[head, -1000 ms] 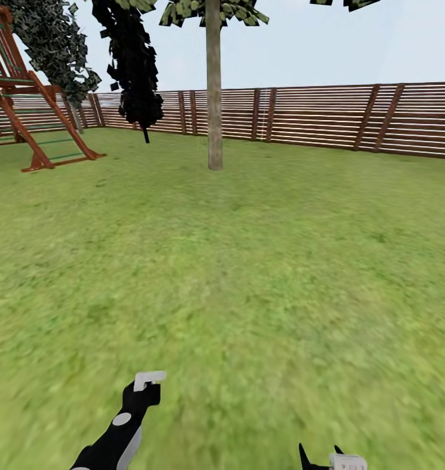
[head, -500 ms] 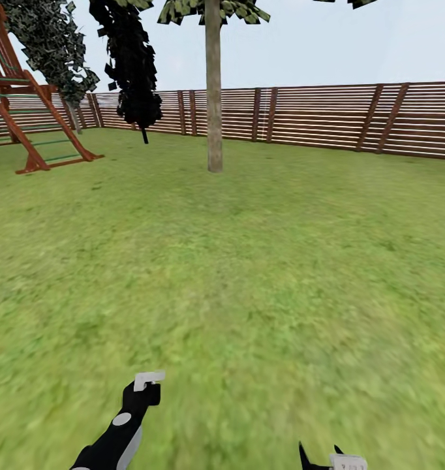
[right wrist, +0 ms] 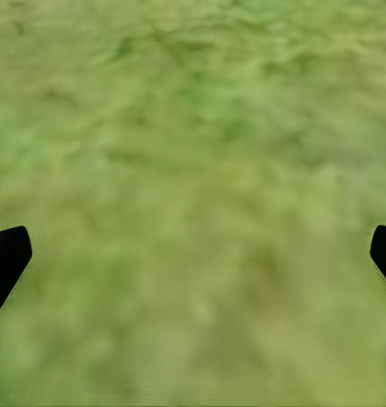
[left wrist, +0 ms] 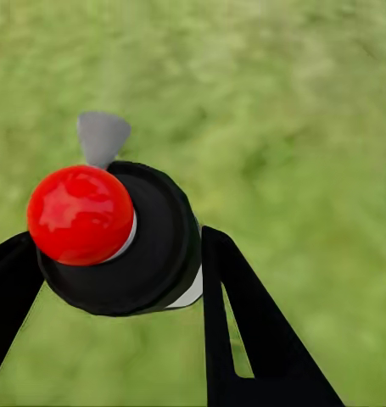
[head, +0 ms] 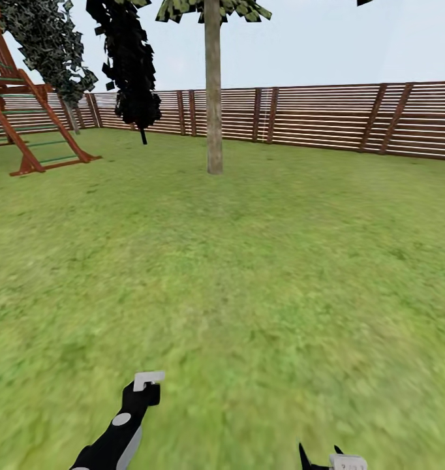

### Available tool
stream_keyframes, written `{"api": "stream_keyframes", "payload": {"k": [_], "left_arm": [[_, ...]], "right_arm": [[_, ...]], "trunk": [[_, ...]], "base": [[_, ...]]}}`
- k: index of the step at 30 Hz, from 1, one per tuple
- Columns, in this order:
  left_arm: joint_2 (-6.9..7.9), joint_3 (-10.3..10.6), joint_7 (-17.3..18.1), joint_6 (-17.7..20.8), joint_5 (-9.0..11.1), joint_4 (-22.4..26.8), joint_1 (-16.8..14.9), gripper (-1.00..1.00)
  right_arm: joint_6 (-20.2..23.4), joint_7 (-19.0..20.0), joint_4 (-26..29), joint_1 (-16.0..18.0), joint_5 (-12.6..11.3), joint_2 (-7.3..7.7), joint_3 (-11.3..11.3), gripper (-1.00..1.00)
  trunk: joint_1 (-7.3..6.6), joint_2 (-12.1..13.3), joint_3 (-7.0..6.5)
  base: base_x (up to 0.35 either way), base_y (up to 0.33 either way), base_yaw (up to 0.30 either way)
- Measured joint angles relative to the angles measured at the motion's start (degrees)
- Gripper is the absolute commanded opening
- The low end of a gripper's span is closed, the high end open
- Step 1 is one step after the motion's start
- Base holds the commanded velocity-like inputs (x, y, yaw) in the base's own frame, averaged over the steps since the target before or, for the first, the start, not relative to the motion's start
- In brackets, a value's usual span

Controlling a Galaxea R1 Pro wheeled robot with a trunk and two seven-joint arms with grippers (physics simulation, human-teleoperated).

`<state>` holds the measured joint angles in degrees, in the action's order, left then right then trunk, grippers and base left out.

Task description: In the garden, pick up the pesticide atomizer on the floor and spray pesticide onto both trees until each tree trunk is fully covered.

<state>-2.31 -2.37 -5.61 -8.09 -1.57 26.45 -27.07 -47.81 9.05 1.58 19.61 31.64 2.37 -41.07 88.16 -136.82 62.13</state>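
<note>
Pesticide atomizer [left wrist: 116, 242] sits pinched between the black fingers of the left gripper [left wrist: 116, 280], seen end-on in the left wrist view as a black round body with a red ball on it and a small grey tab poking out beyond; in the head view it cannot be made out at the tip of the left arm, low and left of centre. The right gripper [right wrist: 193, 254] hangs spread wide over bare grass, its two dark fingertips at opposite edges of its wrist view, holding nothing. Outward from both arms runs the lawn [head: 261, 274], and across it stands a thick pale tree trunk [head: 214, 98], upright, well apart from the robot and straight ahead, slightly to the left. The holding arm is thus on the nearer side of that trunk, though far too distant to spray yet. Beyond it stands the slatted wooden fence [head: 327, 117]; a red climbing frame [head: 27, 117] and a black-leaved tree [head: 131, 72] stand at far left.
</note>
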Motion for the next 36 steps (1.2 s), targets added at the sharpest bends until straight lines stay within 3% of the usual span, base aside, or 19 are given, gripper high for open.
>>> {"api": "stream_keyframes", "payload": {"k": [8, 16, 20, 36], "left_arm": [[-0.06, 0.1, 0.0, 0.0, 0.0, -0.1, 0.0, -1.0], [-0.02, 0.1, 0.1, 0.0, 0.0, -0.1, 0.0, -1.0], [-0.04, 0.0, 0.1, 0.0, 0.0, 0.0, 0.0, -1.0], [-0.14, 0.1, 0.1, 0.0, 0.0, 0.0, 0.0, -1.0]], "right_arm": [[0.0, 0.0, 0.0, 0.0, 0.0, 0.0, 0.0, 1.0], [-0.1, -0.2, 0.3, 0.0, -0.3, -1.07, -0.4, 1.0], [-0.2, -0.2, 5.9, 0.1, -0.3, -0.82, -0.3, 1.0], [0.0, 0.1, 5.9, 0.1, 0.3, -1.0, 0.2, 1.0]], "trunk": [[0.0, 0.0, 0.0], [0.0, 0.0, 0.0], [0.0, 0.0, 0.0], [0.0, 0.0, 0.0]], "base": [[0.34, 0.0, 0.0], [0.34, 0.0, 0.0], [0.34, 0.0, 0.0], [0.34, 0.0, 0.0]]}}
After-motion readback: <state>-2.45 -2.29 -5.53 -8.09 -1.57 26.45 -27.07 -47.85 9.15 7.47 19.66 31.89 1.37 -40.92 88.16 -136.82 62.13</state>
